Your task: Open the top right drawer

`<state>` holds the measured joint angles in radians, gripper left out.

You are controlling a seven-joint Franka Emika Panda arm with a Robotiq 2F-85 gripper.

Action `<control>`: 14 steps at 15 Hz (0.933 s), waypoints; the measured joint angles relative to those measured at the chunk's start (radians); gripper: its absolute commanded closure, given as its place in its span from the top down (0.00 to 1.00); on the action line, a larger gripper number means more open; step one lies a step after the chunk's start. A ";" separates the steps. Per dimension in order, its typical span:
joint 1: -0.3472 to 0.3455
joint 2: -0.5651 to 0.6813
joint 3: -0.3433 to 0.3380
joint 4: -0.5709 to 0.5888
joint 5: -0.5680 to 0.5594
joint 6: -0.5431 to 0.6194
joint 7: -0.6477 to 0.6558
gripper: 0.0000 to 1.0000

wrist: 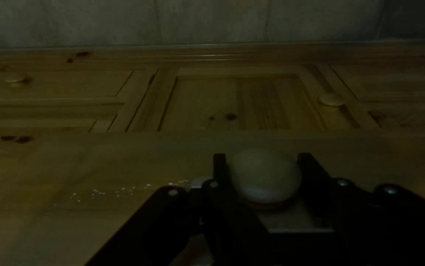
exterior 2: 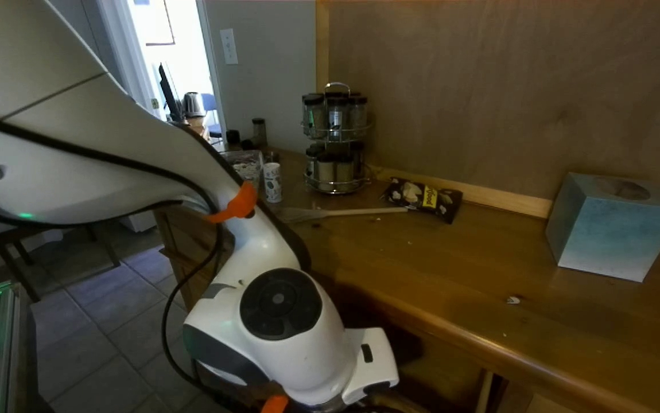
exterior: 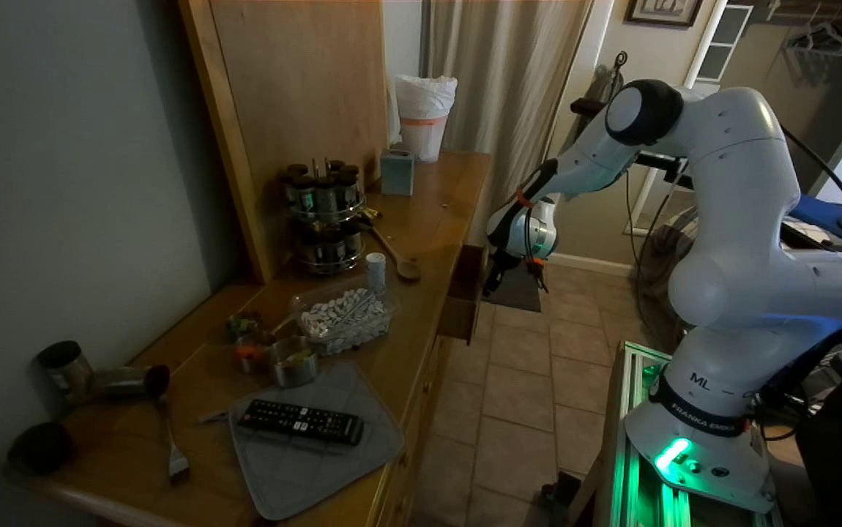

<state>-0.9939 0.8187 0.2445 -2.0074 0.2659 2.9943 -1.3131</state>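
Dark end effector (wrist: 262, 171) holds a round knob (wrist: 266, 181), with 1 finger touching each side of it, so the space between the 2 fingers is just as wide as the knob. That knob is on the top right drawer (exterior: 457, 316). The drawer is open and sticks out past the front edge of the worktop (exterior: 417, 322), some way before the far corner in an exterior view. Its inside looks dark. A big white arm (exterior: 728, 219) bends over and reaches down beside that same front edge. Past the drawer front, the wrist view shows dim wood cabinet fronts (wrist: 197, 101) with 2 more knobs (wrist: 331, 99). On the worktop, a black remote (exterior: 300, 422) lies on a grey pad (exterior: 304, 468) by the front edge, toward its near end. A wooden spoon (exterior: 407, 269) lies with its bowl closer to the front edge. A rack of jars (exterior 2: 336, 184) and a blue box (exterior 2: 605, 229) stand near the back edge, and both show in both exterior views. A white bin (exterior: 423, 137) stands by the far edge.
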 measured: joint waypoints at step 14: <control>-0.072 -0.069 -0.072 -0.117 -0.137 -0.005 0.049 0.25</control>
<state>-1.0663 0.7494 0.1729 -2.1246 0.1291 2.9898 -1.2642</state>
